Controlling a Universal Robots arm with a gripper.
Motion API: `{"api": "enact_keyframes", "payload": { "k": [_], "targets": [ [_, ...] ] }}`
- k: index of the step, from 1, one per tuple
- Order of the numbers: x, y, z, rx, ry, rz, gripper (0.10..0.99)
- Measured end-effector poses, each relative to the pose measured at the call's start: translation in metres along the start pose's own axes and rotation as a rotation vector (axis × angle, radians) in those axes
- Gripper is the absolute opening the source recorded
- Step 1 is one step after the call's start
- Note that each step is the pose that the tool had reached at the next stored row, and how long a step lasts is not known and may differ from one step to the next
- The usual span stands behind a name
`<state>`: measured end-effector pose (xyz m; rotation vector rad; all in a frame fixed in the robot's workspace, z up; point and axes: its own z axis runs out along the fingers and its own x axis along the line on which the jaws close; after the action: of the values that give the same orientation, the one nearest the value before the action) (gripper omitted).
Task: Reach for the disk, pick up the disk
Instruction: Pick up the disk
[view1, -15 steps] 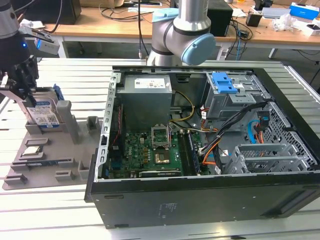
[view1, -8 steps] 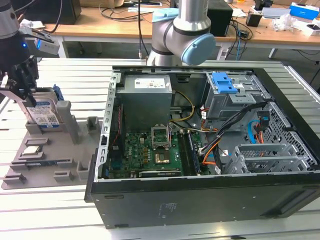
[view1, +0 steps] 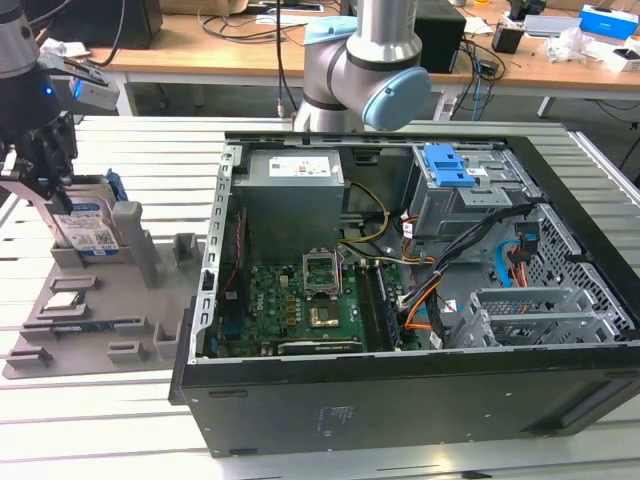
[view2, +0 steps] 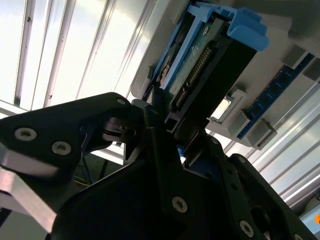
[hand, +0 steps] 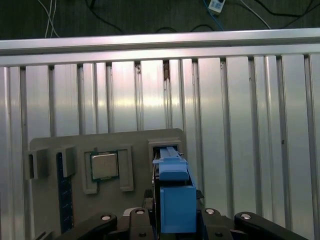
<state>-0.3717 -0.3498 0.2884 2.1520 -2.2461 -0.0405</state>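
— Entry one: the table (view1: 100, 430)?
— It carries a tray (view1: 150, 335) toward its edge at the exterior view's left. A computer case (view1: 400, 405) lies just beside the tray's edge at the exterior view's right.
— Entry two: what is on the tray?
— The disk (view1: 90, 235) is upright in a slot at the far corner, with the gripper (view1: 48, 190) directly above it. In the first wrist view, a processor chip (hand: 104, 165) lies flat in a recess just beside that slot.

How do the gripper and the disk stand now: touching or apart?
Touching. In the second wrist view the gripper reaches around the end of the disk, and its fingers close on it.
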Motion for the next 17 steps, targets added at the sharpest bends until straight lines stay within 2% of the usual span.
{"api": "enact_keyframes", "payload": {
  "k": [17],
  "targets": [
    [0.0000,-0.0002,-0.0030,0.000,0.0001,0.000,0.365]
  ]
}}
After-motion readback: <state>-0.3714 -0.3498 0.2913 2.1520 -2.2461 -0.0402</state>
